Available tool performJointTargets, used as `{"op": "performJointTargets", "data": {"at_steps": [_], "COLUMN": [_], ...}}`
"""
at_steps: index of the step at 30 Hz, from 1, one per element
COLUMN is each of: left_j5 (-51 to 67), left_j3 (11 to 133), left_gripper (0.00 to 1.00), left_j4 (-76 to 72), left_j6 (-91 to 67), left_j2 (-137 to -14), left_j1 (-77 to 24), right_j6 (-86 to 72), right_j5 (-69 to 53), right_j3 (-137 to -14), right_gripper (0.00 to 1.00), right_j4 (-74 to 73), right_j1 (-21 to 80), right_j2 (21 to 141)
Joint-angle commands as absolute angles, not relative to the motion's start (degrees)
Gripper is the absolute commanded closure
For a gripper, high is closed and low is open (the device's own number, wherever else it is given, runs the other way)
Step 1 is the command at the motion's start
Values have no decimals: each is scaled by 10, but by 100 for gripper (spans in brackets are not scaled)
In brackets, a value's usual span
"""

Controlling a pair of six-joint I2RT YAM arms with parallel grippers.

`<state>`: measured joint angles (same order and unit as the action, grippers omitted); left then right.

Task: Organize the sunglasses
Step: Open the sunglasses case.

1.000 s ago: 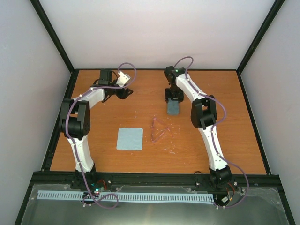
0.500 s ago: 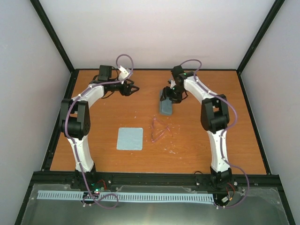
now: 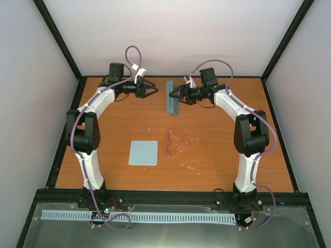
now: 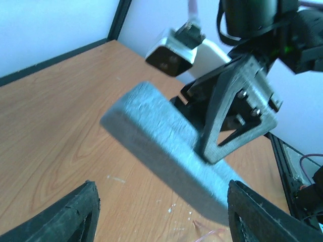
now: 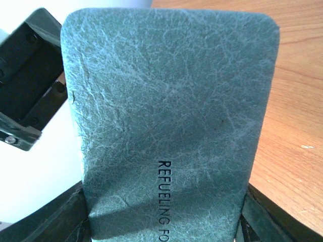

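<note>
The sunglasses (image 3: 176, 142) lie on the table's middle as a thin pinkish-red triangular outline; a sliver of them shows at the bottom of the left wrist view (image 4: 212, 234). My right gripper (image 3: 175, 95) is shut on the blue-grey oblong case (image 3: 171, 98) and holds it above the back of the table. The case fills the right wrist view (image 5: 171, 116) between my right gripper (image 5: 166, 224). My left gripper (image 3: 151, 91) is open and empty, facing the case from the left. In the left wrist view the case (image 4: 161, 151) hangs ahead of my left gripper (image 4: 161, 214).
A pale blue square cloth (image 3: 143, 153) lies flat left of the sunglasses. Black frame rails and white walls bound the orange table (image 3: 217, 160). The two grippers are close together at the back centre.
My right arm has lifted the case off the table, carried it back and left, and turned it on edge. My left gripper has swung right toward the case.
</note>
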<state>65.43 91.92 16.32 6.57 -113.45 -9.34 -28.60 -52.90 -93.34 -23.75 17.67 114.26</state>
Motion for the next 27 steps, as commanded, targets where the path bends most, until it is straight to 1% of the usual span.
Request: {"op": "performJointTargets", "data": {"at_steps": [1, 12, 27], "left_j5": [690, 671, 622], "left_j3": [967, 955, 934], "left_gripper": [31, 32, 35], "left_j4": [138, 116, 144], "left_j6": [16, 15, 71], "left_j2": [-1107, -1110, -1113], "left_j1": [-105, -136, -143], "right_j6": [-303, -328, -332], "right_j5": [-574, -596, -622], "right_j3": [-928, -933, -939], "right_gripper": [97, 97, 97], "right_j4": [-176, -131, -119], "right_j1": [179, 195, 204], "right_j2": [1126, 1114, 1090]}}
